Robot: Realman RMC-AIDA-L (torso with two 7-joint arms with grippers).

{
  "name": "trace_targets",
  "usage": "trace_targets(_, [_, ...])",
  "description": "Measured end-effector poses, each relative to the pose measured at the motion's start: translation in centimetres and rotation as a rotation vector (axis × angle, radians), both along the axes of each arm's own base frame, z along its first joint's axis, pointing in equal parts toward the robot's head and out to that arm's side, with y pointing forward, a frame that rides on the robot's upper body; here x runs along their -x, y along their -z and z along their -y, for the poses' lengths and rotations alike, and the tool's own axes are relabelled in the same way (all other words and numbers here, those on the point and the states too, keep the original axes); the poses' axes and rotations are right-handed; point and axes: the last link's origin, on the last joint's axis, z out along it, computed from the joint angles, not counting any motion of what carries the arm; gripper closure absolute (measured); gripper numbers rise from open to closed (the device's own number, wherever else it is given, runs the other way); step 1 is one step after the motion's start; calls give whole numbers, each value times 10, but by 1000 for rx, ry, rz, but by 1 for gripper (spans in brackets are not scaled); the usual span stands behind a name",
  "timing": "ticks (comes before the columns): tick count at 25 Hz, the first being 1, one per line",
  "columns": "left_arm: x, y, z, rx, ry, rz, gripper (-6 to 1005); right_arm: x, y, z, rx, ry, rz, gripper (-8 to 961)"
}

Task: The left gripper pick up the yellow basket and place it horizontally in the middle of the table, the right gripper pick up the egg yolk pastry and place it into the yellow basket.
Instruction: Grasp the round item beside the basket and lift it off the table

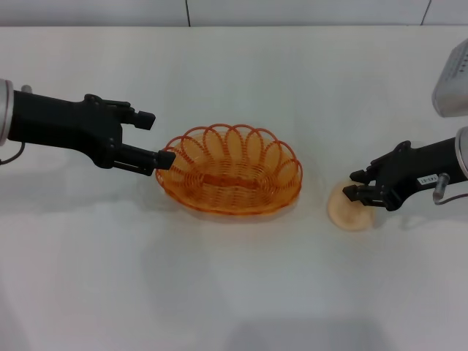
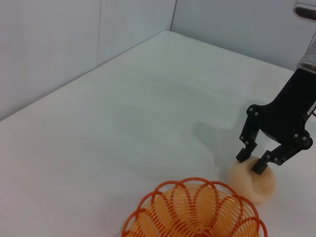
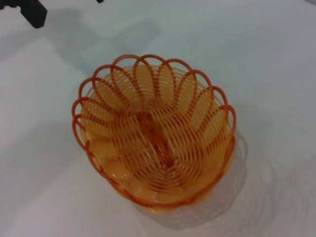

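Note:
The yellow basket (image 1: 230, 172) lies lengthwise on the white table (image 1: 234, 292) near the middle. My left gripper (image 1: 156, 139) is open at the basket's left end, and its lower fingertip (image 1: 167, 158) is above the rim. The egg yolk pastry (image 1: 346, 210) lies on the table to the right of the basket. My right gripper (image 1: 356, 185) is closing just over the pastry. In the left wrist view its fingertips (image 2: 243, 156) rest on top of the pastry (image 2: 254, 183), with the basket's rim (image 2: 192, 207) in front. The right wrist view shows the empty basket (image 3: 153, 133).
A grey-white part of my right arm shows at the right edge. A pale wall (image 1: 219, 11) runs along the table's far side and shows in the left wrist view (image 2: 74, 44). Bare tabletop lies in front of and behind the basket.

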Motion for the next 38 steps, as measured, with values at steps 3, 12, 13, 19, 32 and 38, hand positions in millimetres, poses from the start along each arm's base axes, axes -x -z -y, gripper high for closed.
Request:
trace_targets(3, [0, 0, 0, -1, -1, 1, 127, -1, 0, 0, 0, 3, 2, 694])
trace_targets(12, [-1, 0, 1, -3, 0, 13, 127, -1, 0, 1, 8, 9, 12, 782])
trace_targets(13, [-1, -1, 1, -4, 1, 17, 127, -1, 0, 1, 10, 9, 13, 804])
trace_targets(19, [0, -4, 1, -13, 1, 31, 128, -1, 0, 3, 18, 6, 24, 888])
trace_targets(32, [3, -6, 3, -21, -4, 42, 128, 17, -9, 6, 9, -35, 2, 927])
trace_targets(38, [3, -8, 3, -28, -4, 45, 128, 41, -20, 6, -21, -75, -5, 927])
